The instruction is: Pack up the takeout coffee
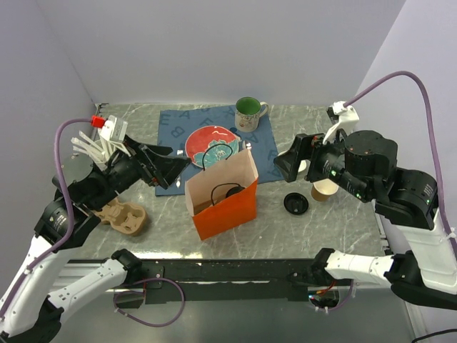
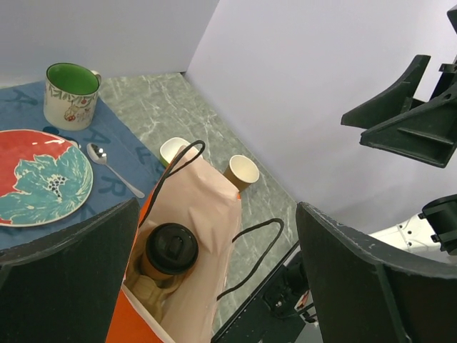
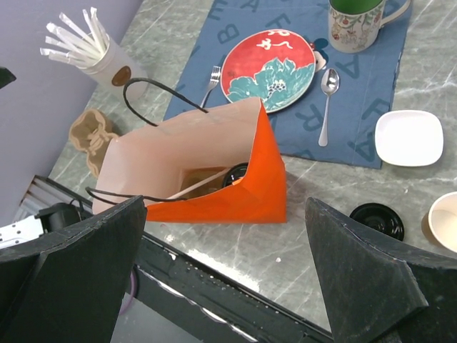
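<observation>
The takeout coffee (image 1: 230,191), a brown paper cup with a black lid, stands upright inside the orange paper bag (image 1: 227,211) at the table's middle. From above, the left wrist view shows its lid (image 2: 171,249) deep in the bag (image 2: 203,207). The right wrist view shows only a sliver of the lid (image 3: 237,174) past the bag's orange wall (image 3: 246,200). My left gripper (image 1: 178,171) hovers open just left of the bag's mouth, holding nothing (image 2: 218,207). My right gripper (image 1: 284,163) hangs open to the bag's right, also holding nothing (image 3: 226,207).
Behind the bag a blue placemat (image 1: 175,128) carries a red plate (image 1: 212,145) and a green mug (image 1: 248,113). A lidless tan cup (image 1: 323,190), a loose black lid (image 1: 295,203) and a white dish (image 3: 409,137) lie right. A cardboard cup carrier (image 1: 125,216) and a straw holder (image 1: 96,150) sit left.
</observation>
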`<state>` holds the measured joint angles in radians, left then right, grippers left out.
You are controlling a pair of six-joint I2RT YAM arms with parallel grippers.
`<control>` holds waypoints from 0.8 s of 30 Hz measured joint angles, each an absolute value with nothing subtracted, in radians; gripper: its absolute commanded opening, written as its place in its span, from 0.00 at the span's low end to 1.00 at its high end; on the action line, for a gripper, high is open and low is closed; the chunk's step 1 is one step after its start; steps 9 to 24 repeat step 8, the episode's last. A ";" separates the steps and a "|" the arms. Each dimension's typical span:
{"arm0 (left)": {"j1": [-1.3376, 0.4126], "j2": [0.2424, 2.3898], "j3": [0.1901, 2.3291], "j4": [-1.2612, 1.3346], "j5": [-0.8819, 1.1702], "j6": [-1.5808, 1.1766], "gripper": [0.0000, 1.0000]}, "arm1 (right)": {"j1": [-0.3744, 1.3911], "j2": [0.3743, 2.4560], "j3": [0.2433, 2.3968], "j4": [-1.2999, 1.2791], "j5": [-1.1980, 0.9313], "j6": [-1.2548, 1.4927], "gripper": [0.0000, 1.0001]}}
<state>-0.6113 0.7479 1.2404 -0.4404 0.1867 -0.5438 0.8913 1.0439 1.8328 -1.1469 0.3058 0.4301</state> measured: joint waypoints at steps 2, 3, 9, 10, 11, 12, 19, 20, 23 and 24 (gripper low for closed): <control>-0.611 0.746 1.243 -0.442 0.186 -0.538 0.97 | 0.891 1.044 1.829 -1.144 0.306 0.430 1.00; -0.611 0.745 1.245 -0.443 0.186 -0.536 0.97 | 0.891 1.044 1.826 -1.144 0.306 0.431 1.00; -0.611 0.742 1.245 -0.447 0.187 -0.533 0.97 | 0.891 1.044 1.825 -1.138 0.306 0.431 1.00; -0.611 0.742 1.245 -0.447 0.187 -0.533 0.97 | 0.891 1.044 1.825 -1.138 0.306 0.431 1.00; -0.611 0.742 1.245 -0.447 0.187 -0.533 0.97 | 0.891 1.044 1.825 -1.138 0.306 0.431 1.00; -0.611 0.742 1.245 -0.447 0.187 -0.533 0.97 | 0.891 1.044 1.825 -1.138 0.306 0.431 1.00; -0.611 0.742 1.245 -0.447 0.187 -0.533 0.97 | 0.891 1.044 1.825 -1.138 0.306 0.431 1.00; -0.611 0.742 1.245 -0.447 0.187 -0.533 0.97 | 0.891 1.044 1.825 -1.138 0.306 0.431 1.00; -0.611 0.742 1.245 -0.447 0.187 -0.533 0.97 | 0.891 1.044 1.825 -1.138 0.306 0.431 1.00; -0.611 0.742 1.245 -0.447 0.187 -0.533 0.97 | 0.891 1.044 1.825 -1.138 0.306 0.431 1.00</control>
